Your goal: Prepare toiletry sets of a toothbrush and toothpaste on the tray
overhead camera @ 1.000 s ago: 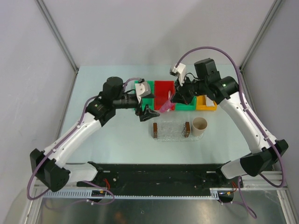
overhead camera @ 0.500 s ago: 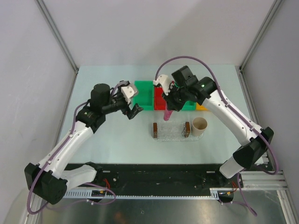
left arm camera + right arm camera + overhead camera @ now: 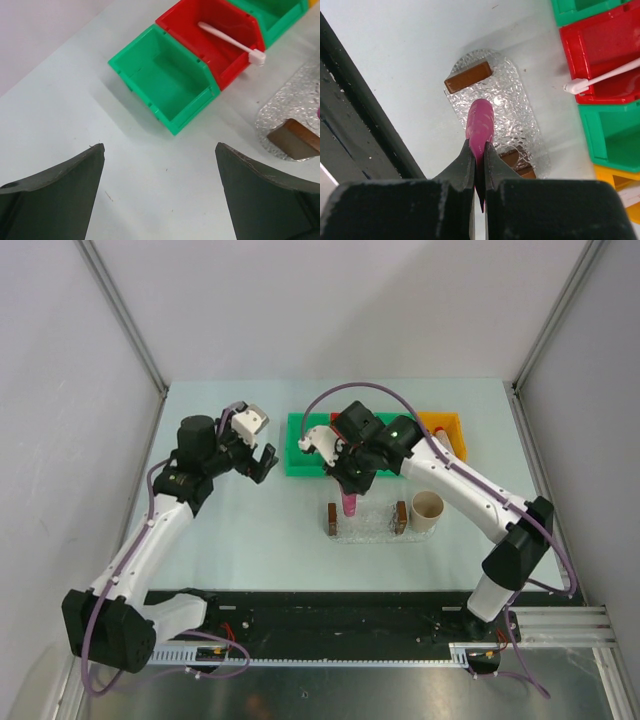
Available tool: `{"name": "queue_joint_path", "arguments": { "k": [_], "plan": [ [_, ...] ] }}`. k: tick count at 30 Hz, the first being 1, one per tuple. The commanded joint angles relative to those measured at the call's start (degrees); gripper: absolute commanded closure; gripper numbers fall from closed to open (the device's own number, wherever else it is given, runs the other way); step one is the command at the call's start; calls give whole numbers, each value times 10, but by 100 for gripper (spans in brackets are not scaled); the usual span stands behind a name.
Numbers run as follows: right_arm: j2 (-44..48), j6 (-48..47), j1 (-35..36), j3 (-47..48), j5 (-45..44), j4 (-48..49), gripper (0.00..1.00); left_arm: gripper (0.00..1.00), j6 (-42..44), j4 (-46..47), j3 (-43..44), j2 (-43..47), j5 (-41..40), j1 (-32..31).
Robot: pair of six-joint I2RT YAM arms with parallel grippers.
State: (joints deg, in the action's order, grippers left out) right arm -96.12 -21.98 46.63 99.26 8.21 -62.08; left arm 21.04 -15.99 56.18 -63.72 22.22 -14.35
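Note:
My right gripper (image 3: 349, 490) (image 3: 479, 148) is shut on the magenta toothpaste (image 3: 349, 504) (image 3: 480, 124) and holds it tip-down just above the clear bumpy tray (image 3: 372, 526) (image 3: 515, 107), near its left brown handle (image 3: 468, 77). The white toothbrush (image 3: 231, 43) (image 3: 607, 76) lies in the red bin (image 3: 220, 22) (image 3: 600, 40), its head sticking out over the rim. In the top view the right arm hides it. My left gripper (image 3: 264, 462) (image 3: 160, 150) is open and empty above bare table, left of the green bin (image 3: 302, 445) (image 3: 165, 82).
A beige cup (image 3: 428, 508) stands on the right end of the tray. A second green bin (image 3: 615, 135) and a yellow bin (image 3: 446, 428) (image 3: 620, 187) continue the row behind the tray. A black rail runs along the near table edge.
My right gripper has carried the toothpaste from over the bins left and down to the tray. My left arm has pulled back to the left, away from the bins.

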Motion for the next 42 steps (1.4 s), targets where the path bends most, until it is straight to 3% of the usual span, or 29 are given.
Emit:
{"name": "queue_joint_path", "arguments": {
  "k": [1, 21, 42],
  "plan": [
    [-7, -8, 12, 16, -14, 6, 100, 5, -32, 7, -5, -9, -4, 28],
    [2, -9, 19, -36, -12, 40, 100, 5, -43, 10, -9, -21, 27, 53],
    [12, -8, 19, 8, -18, 26, 100, 5, -45, 10, -13, -32, 36, 54]
  ]
}}
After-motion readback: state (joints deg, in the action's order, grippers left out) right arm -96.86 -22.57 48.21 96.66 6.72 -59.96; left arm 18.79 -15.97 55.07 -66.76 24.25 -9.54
